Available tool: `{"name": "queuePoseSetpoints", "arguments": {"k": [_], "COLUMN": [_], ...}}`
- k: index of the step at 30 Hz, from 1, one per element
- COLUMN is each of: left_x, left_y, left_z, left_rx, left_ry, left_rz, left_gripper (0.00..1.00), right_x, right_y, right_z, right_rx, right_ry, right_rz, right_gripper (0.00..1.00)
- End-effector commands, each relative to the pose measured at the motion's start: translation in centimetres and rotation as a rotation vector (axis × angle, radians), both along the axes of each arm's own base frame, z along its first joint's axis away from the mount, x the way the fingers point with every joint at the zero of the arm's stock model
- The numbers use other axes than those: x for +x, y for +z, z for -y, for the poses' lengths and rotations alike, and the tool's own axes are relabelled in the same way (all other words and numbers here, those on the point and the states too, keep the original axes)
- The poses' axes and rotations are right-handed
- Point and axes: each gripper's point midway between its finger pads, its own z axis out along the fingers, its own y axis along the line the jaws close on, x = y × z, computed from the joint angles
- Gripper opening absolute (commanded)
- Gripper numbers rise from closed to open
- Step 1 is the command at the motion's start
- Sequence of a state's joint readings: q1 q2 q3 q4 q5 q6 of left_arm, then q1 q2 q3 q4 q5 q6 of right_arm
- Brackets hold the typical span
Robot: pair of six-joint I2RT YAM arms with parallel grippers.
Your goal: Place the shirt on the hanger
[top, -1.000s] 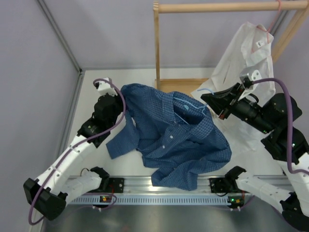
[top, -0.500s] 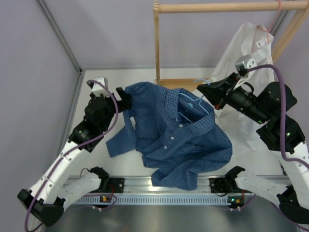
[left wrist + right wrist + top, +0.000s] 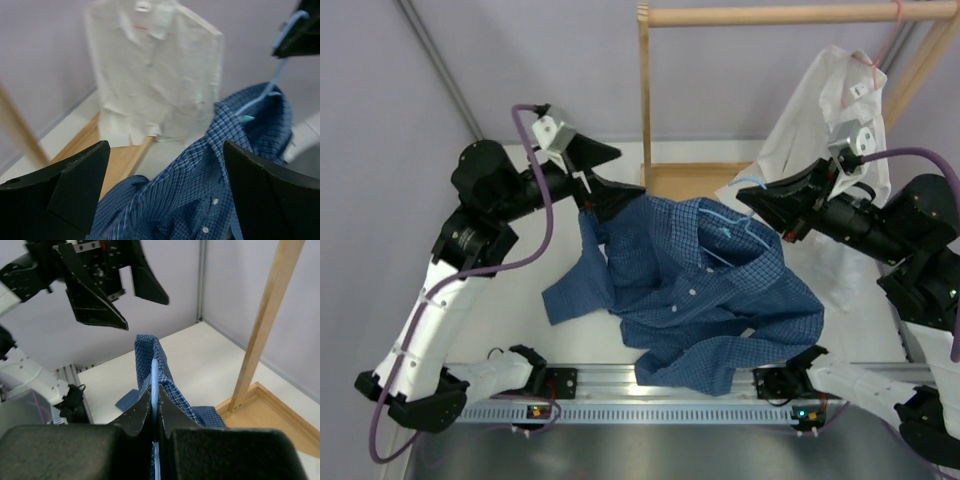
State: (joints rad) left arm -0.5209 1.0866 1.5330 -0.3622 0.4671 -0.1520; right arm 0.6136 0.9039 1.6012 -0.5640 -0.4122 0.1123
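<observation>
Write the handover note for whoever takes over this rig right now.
Left gripper: open, raised, holding nothing.
Right gripper: shut on the hanger, held above the table.
Shirt: collar end hangs from the hanger, the rest trails on the table.
Done: hanger is in at the collar.
Left: seat both shoulders; how far the hanger reaches inside cannot be told.
</observation>
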Motion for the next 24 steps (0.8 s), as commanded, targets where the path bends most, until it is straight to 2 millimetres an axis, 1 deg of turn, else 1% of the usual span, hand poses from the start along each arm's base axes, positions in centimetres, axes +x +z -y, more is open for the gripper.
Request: {"name": "queuePoseSetpoints", "arguments": {"k": [1,3,6,11,14,17,18,20,21,22,23,24], "left_x": [-6.9,-7.7,-7.8,-9.7,-10.7,-11.2,-11.0,-11.0,-10.7,-10.7,-10.5,-10.4], "left_y": [-1.3,-1.9,-2.8,-4.7,-5.6,-6.4,-6.7,-7.1,-7.3,-7.4,-7.6,-7.7], "left_z": [4.3,5.5,7.2,9.3,10.4,11.2,11.5,12.0,12.2,12.4,12.6,12.6], "left_rx": [0.095,0.108,0.119,0.123,0.131,0.142,0.146,0.153,0.156,0.159,0.162,0.164], "left_ry": [-0.595,-0.689,-0.742,-0.911,-0.954,-0.967,-0.957,-0.951,-0.941,-0.937,-0.929,-0.925], "left_rz": [0.117,0.141,0.128,0.069,0.057,0.045,0.039,0.030,0.027,0.026,0.018,0.015], "left_gripper": [0.98,0.98,0.98,0.97,0.94,0.89,0.85,0.83,0.79,0.67,0.62,0.55], "right_x": [-3.5,-4.4,-5.1,-4.9,-4.9,-4.8,-4.8,-4.8,-4.7,-4.8,-4.8,-4.7], "right_y": [-0.2,-0.2,-0.4,-0.9,-1.2,-1.2,-1.4,-1.4,-1.5,-1.5,-1.5,-1.7], "right_z": [-0.2,0.0,0.1,-0.1,-0.3,-0.3,-0.3,-0.4,-0.5,-0.5,-0.5,-0.6], "right_rx": [-0.026,-0.028,-0.037,-0.050,-0.058,-0.062,-0.064,-0.065,-0.065,-0.062,-0.061,-0.063], "right_ry": [0.138,0.166,0.195,0.195,0.206,0.206,0.207,0.213,0.215,0.220,0.219,0.218], "right_rz": [0.035,0.054,0.073,0.076,0.078,0.083,0.082,0.082,0.080,0.081,0.086,0.082], "right_gripper": [0.00,0.00,0.00,0.00,0.00,0.00,0.00,0.00,0.00,0.00,0.00,0.00]}}
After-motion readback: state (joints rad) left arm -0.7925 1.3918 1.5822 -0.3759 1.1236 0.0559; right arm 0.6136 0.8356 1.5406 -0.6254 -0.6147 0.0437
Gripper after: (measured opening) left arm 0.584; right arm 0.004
